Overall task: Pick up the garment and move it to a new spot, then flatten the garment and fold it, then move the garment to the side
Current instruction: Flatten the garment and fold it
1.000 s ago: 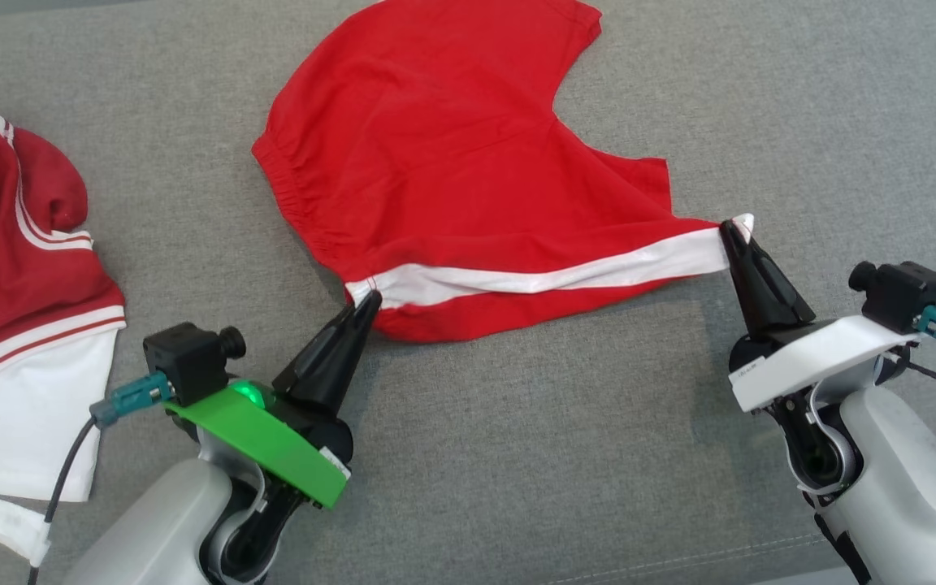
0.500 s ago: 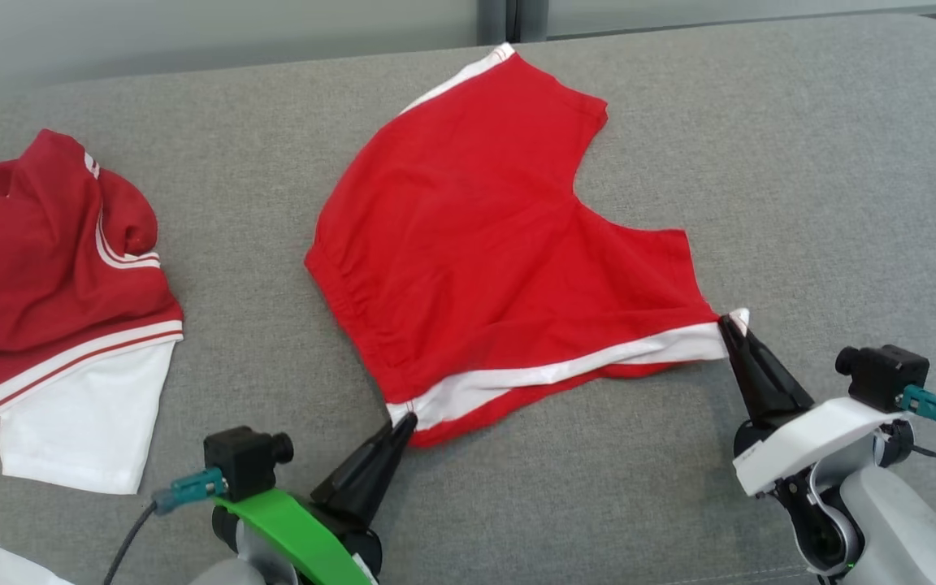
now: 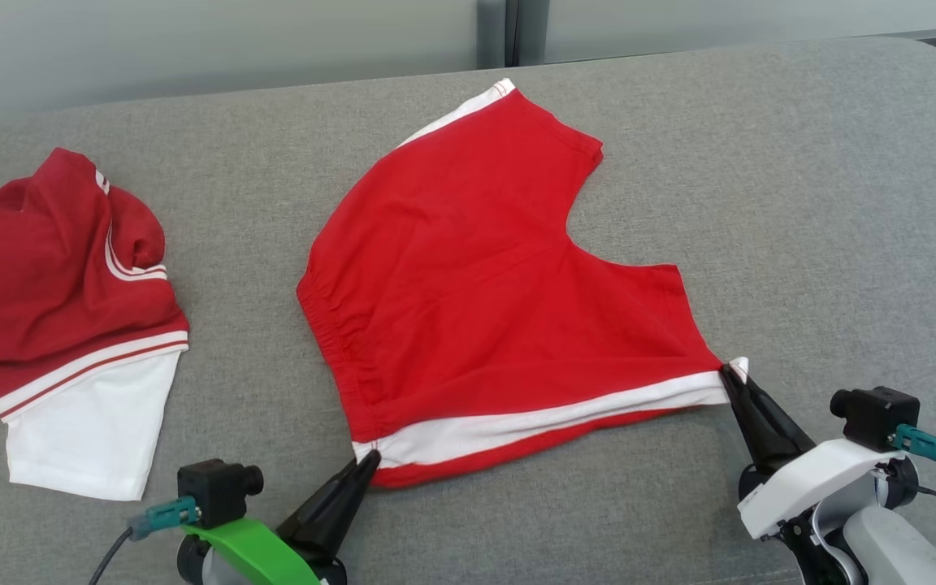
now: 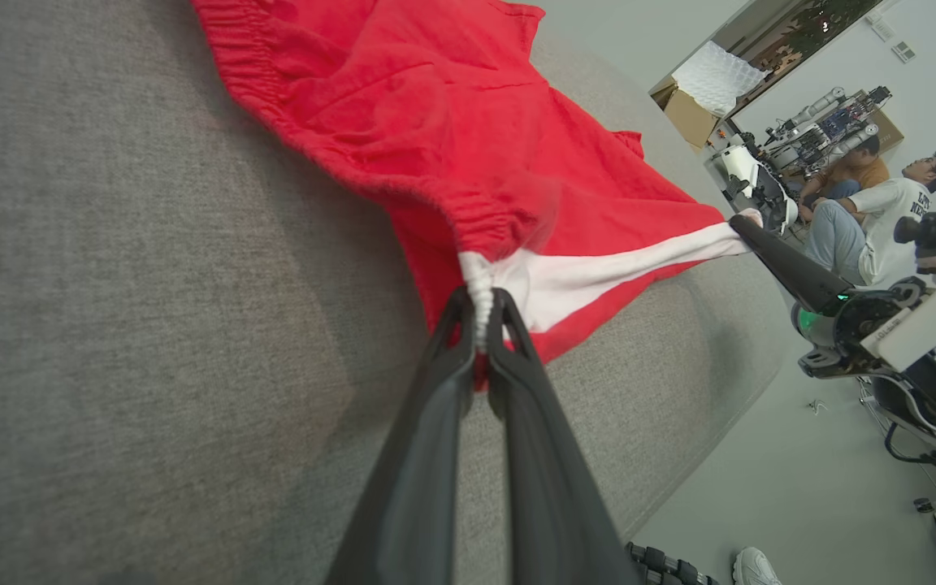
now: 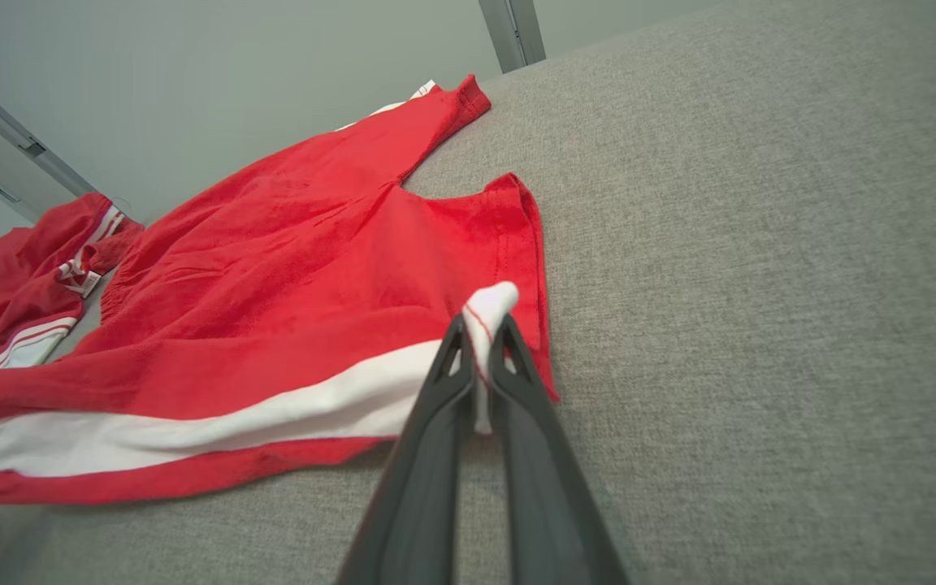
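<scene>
The garment [image 3: 484,284], red shorts with a white side stripe, lies spread on the grey couch. My left gripper [image 3: 370,459] is shut on the stripe's waistband end [image 4: 480,284] at the near left. My right gripper [image 3: 730,372] is shut on the stripe's other end [image 5: 486,313] at the leg hem, near right. The white stripe [image 3: 549,416] runs fairly taut between the two grips, with a red fold under it. The far leg [image 3: 533,122] reaches toward the couch's back edge. In the left wrist view my right gripper [image 4: 748,227] shows at the stripe's far tip.
A second garment [image 3: 54,301], dark red with white stripes and a white panel, lies bunched at the left [image 5: 29,284]. Bare grey couch surface [image 3: 825,203] spreads to the right and in front. In the left wrist view, people [image 4: 882,211] sit beyond the couch's edge.
The head camera has tilted up, so the scene sits lower in view. Both grippers stay shut on the stripe's ends; the left end has drawn a little leftward, straightening the stripe.
</scene>
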